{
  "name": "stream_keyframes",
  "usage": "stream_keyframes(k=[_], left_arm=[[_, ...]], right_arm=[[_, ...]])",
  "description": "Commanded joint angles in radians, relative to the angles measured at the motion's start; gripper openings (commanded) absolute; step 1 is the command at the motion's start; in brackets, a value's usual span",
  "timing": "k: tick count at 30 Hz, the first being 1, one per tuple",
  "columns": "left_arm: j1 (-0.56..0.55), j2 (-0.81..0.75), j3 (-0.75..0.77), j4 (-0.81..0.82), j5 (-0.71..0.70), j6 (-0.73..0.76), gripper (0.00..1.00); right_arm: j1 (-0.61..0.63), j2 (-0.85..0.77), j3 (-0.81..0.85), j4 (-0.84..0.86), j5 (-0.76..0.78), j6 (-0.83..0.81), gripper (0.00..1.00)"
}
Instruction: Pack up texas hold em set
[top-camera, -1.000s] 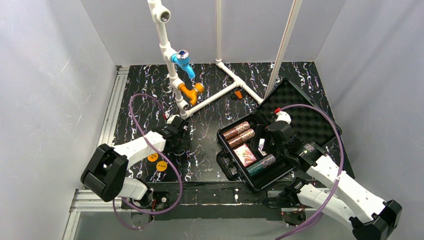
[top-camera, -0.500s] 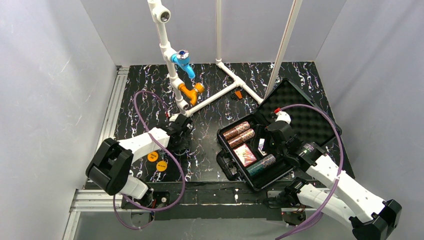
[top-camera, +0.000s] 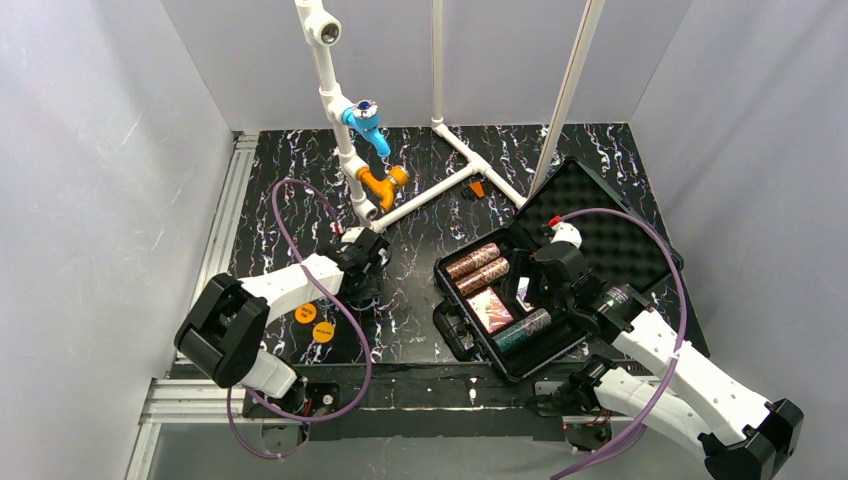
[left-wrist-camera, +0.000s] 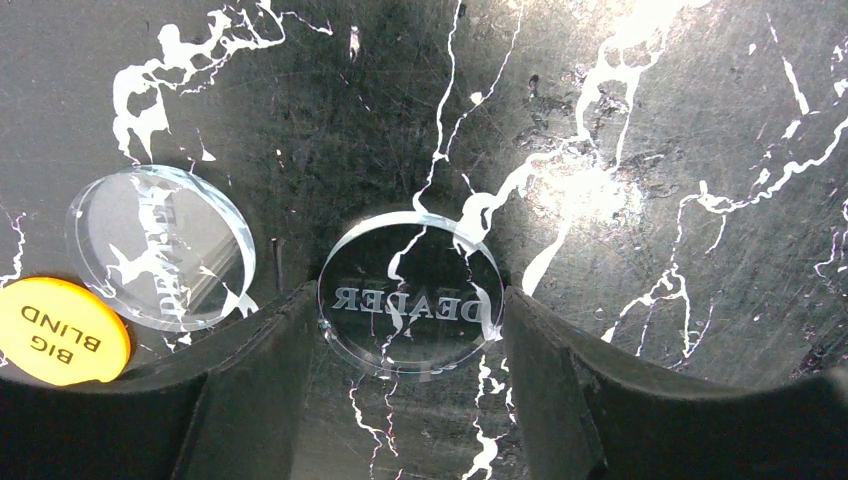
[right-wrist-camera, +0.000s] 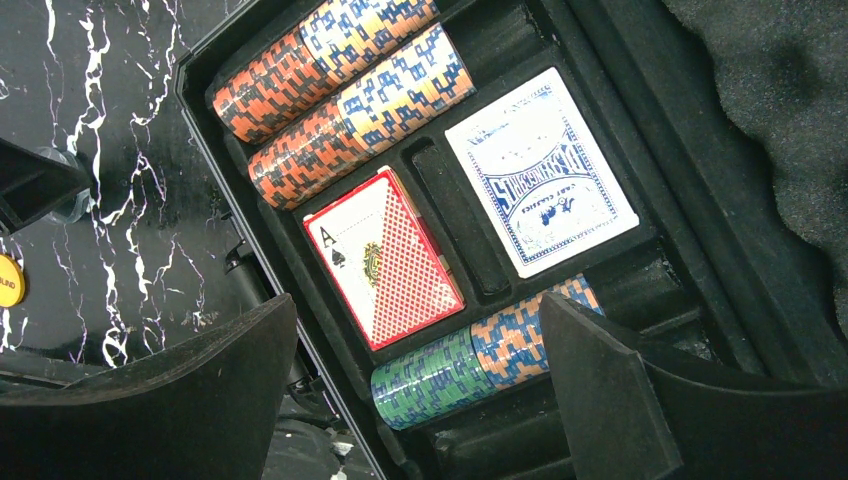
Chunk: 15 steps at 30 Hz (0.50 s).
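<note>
A clear disc engraved DEALER (left-wrist-camera: 411, 305) lies flat on the black marbled table. My left gripper (left-wrist-camera: 410, 302) straddles it, and both fingers touch its rim. In the top view the left gripper (top-camera: 368, 268) is left of the open black case (top-camera: 452, 338). The case holds red-brown chip rolls (right-wrist-camera: 340, 70), a green and orange-blue roll (right-wrist-camera: 490, 350), a red card deck (right-wrist-camera: 385, 260) and a blue deck (right-wrist-camera: 540, 170). My right gripper (right-wrist-camera: 418, 300) hangs open above the case tray with nothing between its fingers. The foam lid (top-camera: 610, 240) lies open behind it.
A second clear disc (left-wrist-camera: 160, 248) and an orange BIG BLIND disc (left-wrist-camera: 60, 330) lie just left of my left gripper. Two orange discs (top-camera: 306, 313) show near the left arm. The white pipe frame (top-camera: 345, 130) with blue and orange fittings stands at the back.
The left gripper has shifted a little to the right and its jaws have narrowed around the DEALER disc. The right arm has not moved.
</note>
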Motion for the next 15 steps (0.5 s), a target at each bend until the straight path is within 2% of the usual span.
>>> stream_keyframes(k=[1,5,15], left_arm=[[-0.015,0.020,-0.016,-0.066,-0.042,0.000,0.47],[-0.039,-0.004,-0.012,-0.082,-0.050,0.003,0.44],[-0.187,-0.072,0.038,-0.117,-0.076,0.019,0.34]], right_arm=[[0.002,-0.011,0.029,0.002,0.006,-0.005,0.98],[0.002,-0.018,0.039,-0.008,0.021,-0.008,0.98],[0.002,-0.021,0.068,-0.028,0.045,-0.027,0.98]])
